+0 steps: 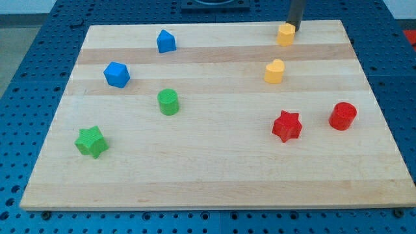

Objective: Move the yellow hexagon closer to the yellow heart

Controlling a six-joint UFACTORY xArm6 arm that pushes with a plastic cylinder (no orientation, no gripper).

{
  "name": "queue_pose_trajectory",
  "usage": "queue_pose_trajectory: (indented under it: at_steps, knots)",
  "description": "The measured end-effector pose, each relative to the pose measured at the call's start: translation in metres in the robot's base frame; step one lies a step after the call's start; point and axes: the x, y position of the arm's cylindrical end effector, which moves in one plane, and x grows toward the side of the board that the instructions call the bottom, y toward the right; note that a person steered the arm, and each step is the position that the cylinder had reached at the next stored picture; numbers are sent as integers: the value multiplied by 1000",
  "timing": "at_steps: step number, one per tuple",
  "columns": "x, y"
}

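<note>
The yellow hexagon (285, 34) sits near the board's top edge at the view's upper right. The yellow heart (274, 71) lies below it, a short gap apart. My tip (292, 28) is the lower end of the dark rod coming down from the view's top. It stands just above and to the right of the yellow hexagon, touching or almost touching it.
A blue block (166, 41) and a blue hexagon-like block (117, 75) lie at the upper left. A green cylinder (168, 102) and green star (90, 142) lie at the left. A red star (286, 126) and red cylinder (342, 116) lie at the lower right of the wooden board (214, 175).
</note>
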Motion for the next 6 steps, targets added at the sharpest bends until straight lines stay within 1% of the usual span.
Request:
queue_pose_trajectory:
  at_steps: [1, 2, 3, 5, 6]
  knots:
    - [-5, 0]
    - [-32, -1]
    - [-29, -13]
    - [23, -30]
    - [64, -30]
